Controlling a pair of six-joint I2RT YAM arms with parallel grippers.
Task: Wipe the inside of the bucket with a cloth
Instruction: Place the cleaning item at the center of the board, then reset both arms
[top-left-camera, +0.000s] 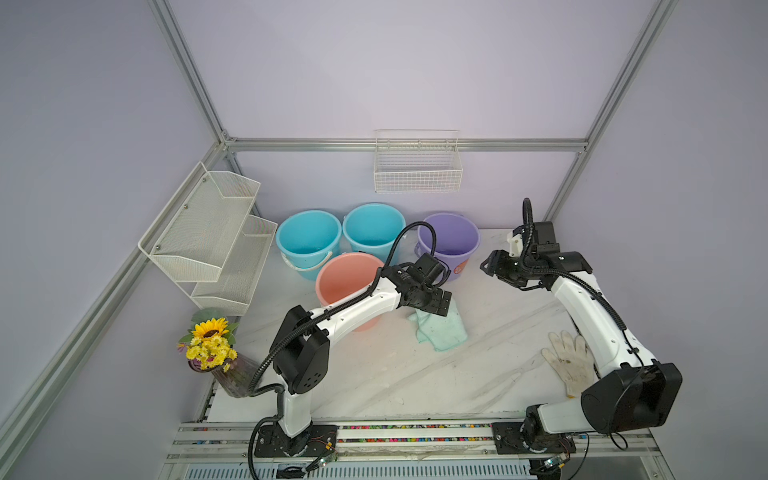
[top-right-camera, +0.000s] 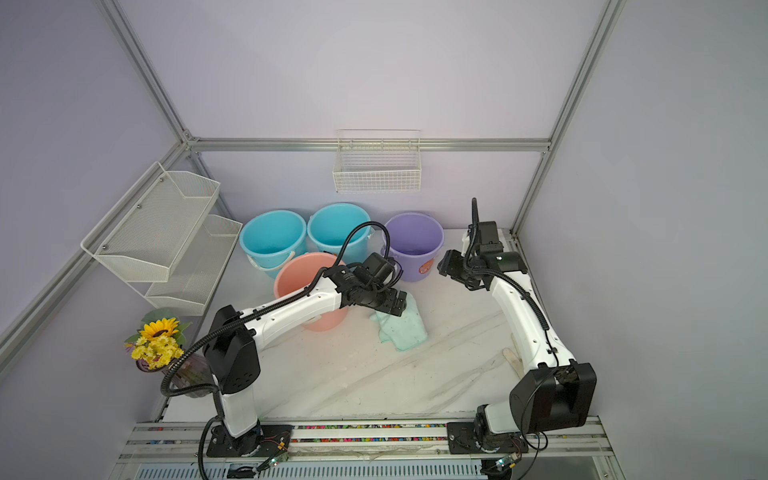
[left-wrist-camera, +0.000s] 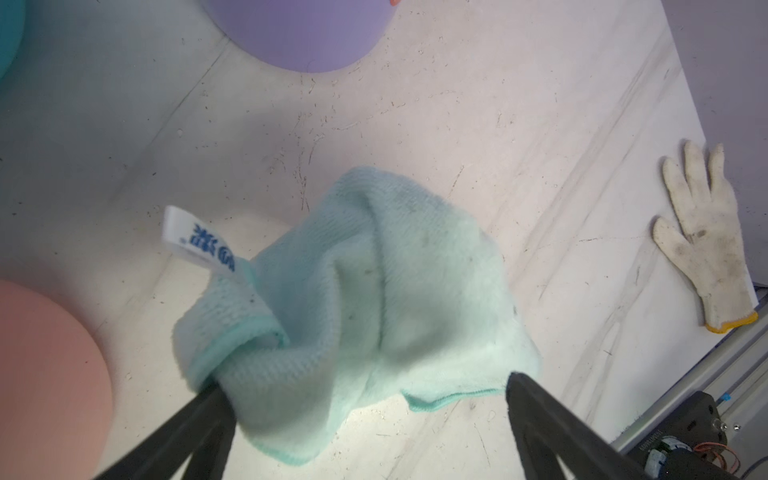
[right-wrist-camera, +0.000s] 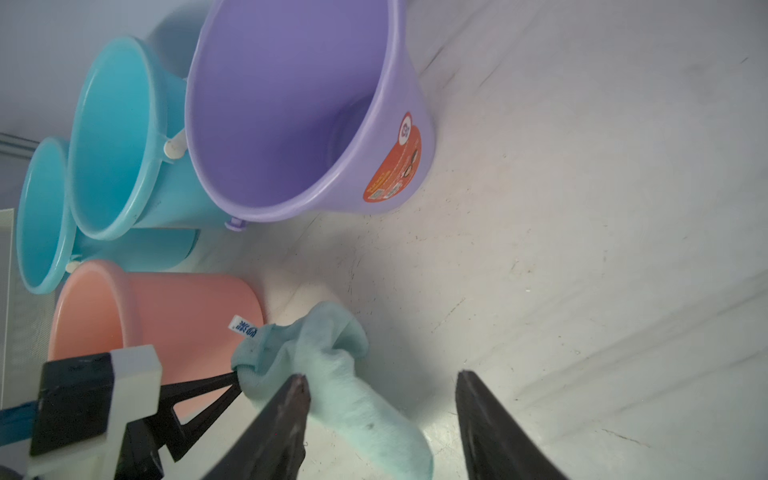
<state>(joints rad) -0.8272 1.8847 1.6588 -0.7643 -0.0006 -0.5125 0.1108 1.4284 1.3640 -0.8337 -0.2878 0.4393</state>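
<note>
Marble tabletop (top-left-camera: 415, 374): cloth (top-left-camera: 442, 332) lies crumpled just beside the pink bucket (top-left-camera: 345, 278), right under the left gripper (left-wrist-camera: 365, 382), jaws wide open, one finger (left-wrist-camera: 208, 407) touching it. Right gripper (right-wrist-camera: 381, 377), open and empty too, sits well apart, so left's nearer.

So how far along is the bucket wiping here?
Done: cannot tell whether any bucket was wiped. In hand: the cloth lies on the table beside the pink bucket, not in it, between the jaws of the open left gripper; the right gripper is open, empty. Left, seemingly: grasp it, wipe inside.
</note>
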